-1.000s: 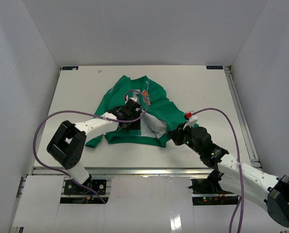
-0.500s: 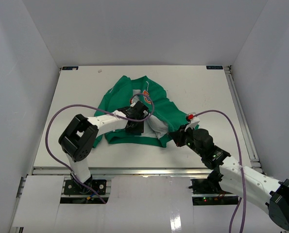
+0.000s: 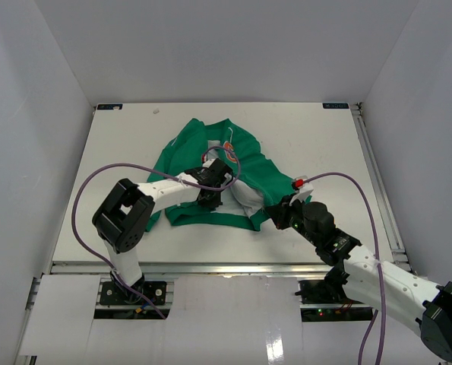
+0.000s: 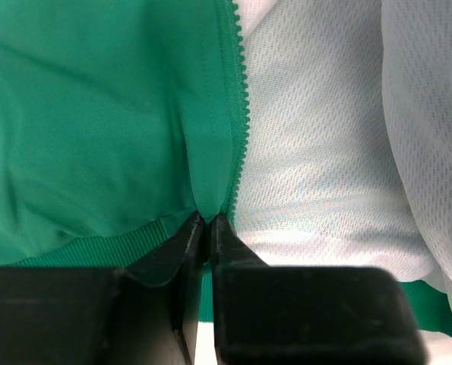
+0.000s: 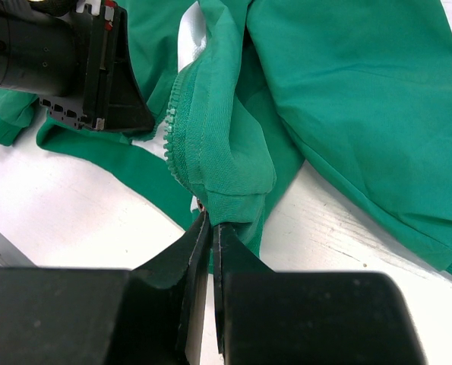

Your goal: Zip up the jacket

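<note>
Left gripper (image 4: 208, 222) clamped tight on the jacket (image 4: 96, 114), pinching the bottom of one front edge right where the zipper teeth (image 4: 239, 114) end at the ribbed hem. Right gripper (image 5: 208, 219) also closed, gripping the bunched hem corner of the other front panel, with its zipper teeth (image 5: 172, 133) running up from the fingers. Two zipper sides are apart and not joined; pale mesh lining (image 4: 317, 152) is exposed between them. Jacket lies spread near the middle of the white table (image 3: 309, 137), collar toward the far side, orange emblem (image 3: 228, 150) on the chest facing up, fabric rumpled. In the top view the left gripper (image 3: 210, 199) sits at the near hem centre and the right gripper (image 3: 275, 215) at the hem's right end, near each other. Purple cables (image 3: 339, 176) loop off both arms. Left arm's black wrist body (image 5: 51, 53) shows in the right wrist view, just beside the hem.
</note>
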Motion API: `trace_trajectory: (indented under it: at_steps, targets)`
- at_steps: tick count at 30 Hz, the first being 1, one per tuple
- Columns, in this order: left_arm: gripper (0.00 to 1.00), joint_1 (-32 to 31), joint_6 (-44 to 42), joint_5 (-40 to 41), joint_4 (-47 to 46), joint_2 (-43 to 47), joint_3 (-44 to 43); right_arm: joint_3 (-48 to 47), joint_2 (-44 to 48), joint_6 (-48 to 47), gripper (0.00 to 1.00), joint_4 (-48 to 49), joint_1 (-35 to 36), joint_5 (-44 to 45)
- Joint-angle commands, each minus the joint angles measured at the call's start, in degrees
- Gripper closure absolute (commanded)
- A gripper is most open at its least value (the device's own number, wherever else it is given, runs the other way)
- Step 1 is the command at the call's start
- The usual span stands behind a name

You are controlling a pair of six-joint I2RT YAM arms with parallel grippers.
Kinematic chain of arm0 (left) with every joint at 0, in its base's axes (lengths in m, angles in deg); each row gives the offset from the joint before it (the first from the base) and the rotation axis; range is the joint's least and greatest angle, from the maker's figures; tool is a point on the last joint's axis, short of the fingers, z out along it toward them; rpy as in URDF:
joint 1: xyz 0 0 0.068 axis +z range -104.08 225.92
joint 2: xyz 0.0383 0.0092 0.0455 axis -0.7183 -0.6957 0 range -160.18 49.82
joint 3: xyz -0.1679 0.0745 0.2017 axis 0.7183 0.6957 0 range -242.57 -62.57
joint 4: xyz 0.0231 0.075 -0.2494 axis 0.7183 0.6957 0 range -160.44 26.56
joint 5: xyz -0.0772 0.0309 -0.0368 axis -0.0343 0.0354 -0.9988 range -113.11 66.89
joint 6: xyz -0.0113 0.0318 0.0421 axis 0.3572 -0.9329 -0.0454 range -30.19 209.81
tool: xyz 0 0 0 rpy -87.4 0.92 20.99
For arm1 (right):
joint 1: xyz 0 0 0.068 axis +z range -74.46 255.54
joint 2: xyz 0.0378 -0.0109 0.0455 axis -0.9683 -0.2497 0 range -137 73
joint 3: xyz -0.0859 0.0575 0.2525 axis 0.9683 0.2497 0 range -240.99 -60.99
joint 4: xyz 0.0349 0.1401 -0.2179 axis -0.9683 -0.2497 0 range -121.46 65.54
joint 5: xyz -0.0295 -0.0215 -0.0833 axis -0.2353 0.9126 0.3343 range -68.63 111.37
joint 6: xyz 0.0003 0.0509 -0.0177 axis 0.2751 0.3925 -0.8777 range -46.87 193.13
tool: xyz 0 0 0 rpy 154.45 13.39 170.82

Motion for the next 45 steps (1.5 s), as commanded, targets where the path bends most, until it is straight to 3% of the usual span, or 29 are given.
trace_trajectory:
  at_steps: [1,7,11,14,19,21,22,25,29,31,34,41,45]
  targets:
    - [0.78,-0.15,-0.86,-1.37,-0.20,3.19,1.78,-0.03,-0.28,-0.41,0.92,0.80,-0.05,0.91]
    - [0.73,-0.06,-1.49,-2.41,-1.11,3.74,1.99,-0.03,-0.63,-0.50,0.92,0.80,-0.13,0.91]
    - [0.91,-0.06,-1.55,-2.91,-1.25,3.83,1.75,-0.08,-0.68,-0.59,0.92,0.80,-0.13,0.87]
    - [0.97,-0.05,-1.95,-3.67,-1.29,3.85,1.08,-0.12,-0.64,-0.67,0.92,0.81,-0.13,0.83]
    - [0.72,0.18,-2.24,-3.91,-1.23,4.46,0.75,-0.27,-0.79,-0.74,0.92,0.80,-0.13,0.82]
    - [0.67,0.27,-2.48,-4.04,-1.27,4.47,0.94,-0.42,-0.94,-0.76,0.92,0.87,-0.13,0.63]
    - [0.68,0.33,-2.52,-4.13,-1.29,4.45,1.01,-0.51,-1.03,-0.76,0.92,0.89,-0.13,0.60]
    - [0.92,0.45,-2.47,-4.09,-1.53,4.45,1.49,-0.65,-1.24,-0.85,0.92,0.82,-0.13,0.56]
    - [1.00,0.75,-2.68,-4.63,-2.15,4.88,1.82,-0.73,-1.40,-0.94,0.92,0.80,-0.13,0.59]
    - [0.98,0.86,-2.63,-4.86,-2.48,5.43,2.06,-0.82,-1.54,-1.00,0.92,0.83,-0.13,0.45]
    - [0.76,1.02,-2.60,-5.40,-2.68,6.24,2.04,-0.93,-1.76,-0.94,0.92,0.81,-0.13,0.36]
    - [0.72,1.26,-3.27,-7.05,-2.85,6.11,2.13,-0.98,-1.69,-0.94,0.92,0.74,-0.13,0.20]
    - [0.79,1.26,-3.43,-7.67,-3.12,5.93,2.39,-1.08,-1.70,-0.94,0.92,0.55,-0.13,0.12]
